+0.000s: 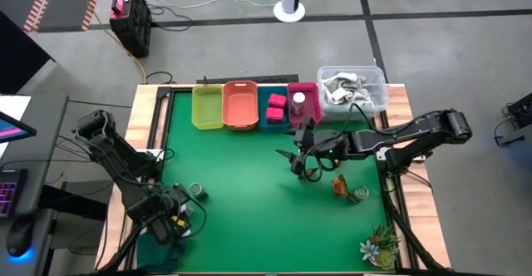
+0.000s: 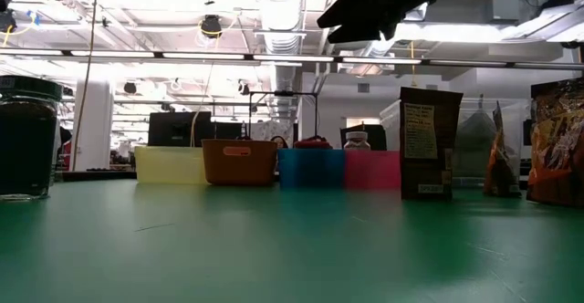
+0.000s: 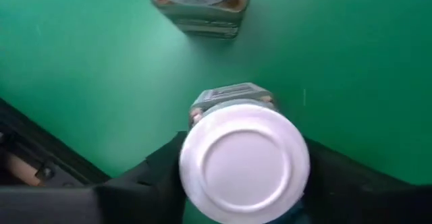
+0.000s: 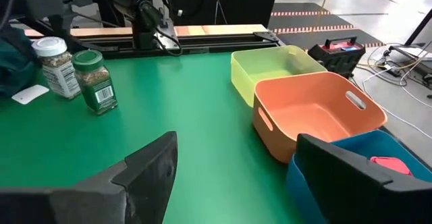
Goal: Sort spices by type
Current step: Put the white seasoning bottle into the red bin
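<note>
A white-capped jar (image 3: 244, 162) stands upright on the green mat near the table's near-left corner, between the fingers of my left gripper (image 1: 173, 212). A green-capped jar (image 3: 200, 5) (image 4: 94, 81) stands just beside it. Brown-orange pouches (image 2: 429, 143) (image 1: 339, 184) and a small green jar (image 1: 357, 195) sit on the right half. Pink-red packets (image 1: 276, 106) lie in the blue bin (image 1: 273, 121). Another white-capped jar (image 1: 300, 101) is in the pink bin (image 1: 308, 89). My right gripper (image 4: 236, 177) hovers open over mid-table, holding nothing. My left gripper comes from above, pointing down, with one finger (image 3: 158, 177) on each side of the white-capped jar, just under its cap (image 3: 192, 183). The wide cap hides the place where the fingers meet the body. The jar stands upright on the mat.
A yellow bin (image 1: 207, 105) and an orange bin (image 1: 239, 104) sit in the row at the far edge beside the blue and pink ones. A clear tub (image 1: 353, 89) is at the far right and a spiky plant (image 1: 381, 244) at the near right corner. Bare mat lies mid-table.
</note>
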